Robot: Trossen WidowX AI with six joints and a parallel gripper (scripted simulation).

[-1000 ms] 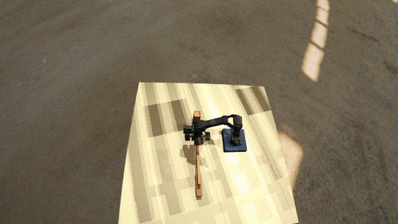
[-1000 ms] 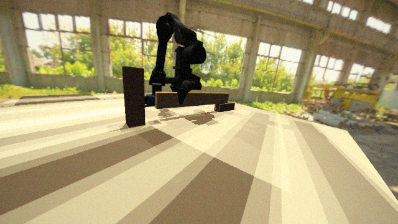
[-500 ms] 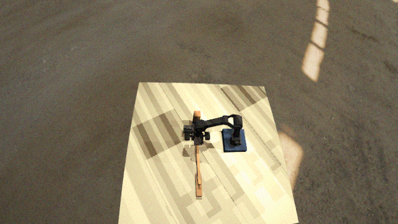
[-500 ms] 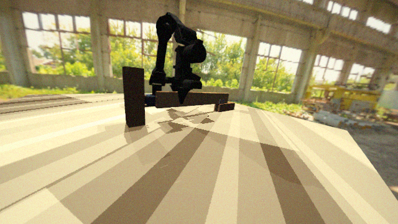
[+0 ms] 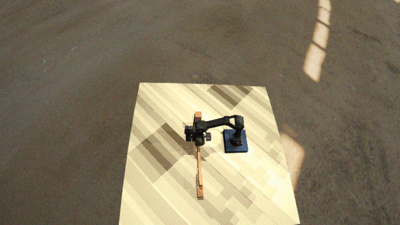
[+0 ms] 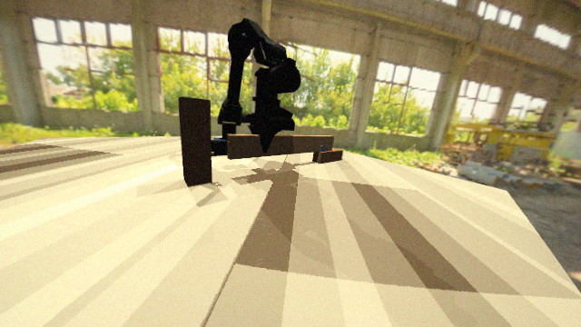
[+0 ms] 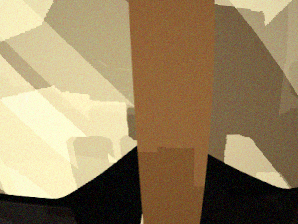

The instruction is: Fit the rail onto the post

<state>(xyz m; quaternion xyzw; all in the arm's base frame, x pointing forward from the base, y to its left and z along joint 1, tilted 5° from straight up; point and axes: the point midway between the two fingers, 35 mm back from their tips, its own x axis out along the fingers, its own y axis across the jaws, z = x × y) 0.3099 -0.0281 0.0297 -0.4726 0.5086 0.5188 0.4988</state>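
Observation:
The rail [image 5: 199, 162] [image 6: 300, 143] [image 7: 172, 75] is raised off the table and looks close to level. Its near end stands a short gap from the dark upright post [image 6: 196, 141] [image 5: 198, 114], whose top also shows from above. Its far end is over the low footboard block [image 5: 200, 193] [image 6: 330, 156]; whether it sits in the bracket is too small to tell. From above the rail runs slightly skewed. My gripper [image 6: 266, 146] [image 7: 162, 149] is shut on the rail, one finger on each side, between its middle and near end. The pegs and the holes cannot be made out.
The arm's blue base [image 5: 235, 148] stands beside the rail, and the arm reaches across from it, covering the rail's near part from above. The light striped table [image 5: 156, 200] carries dark shadow patches.

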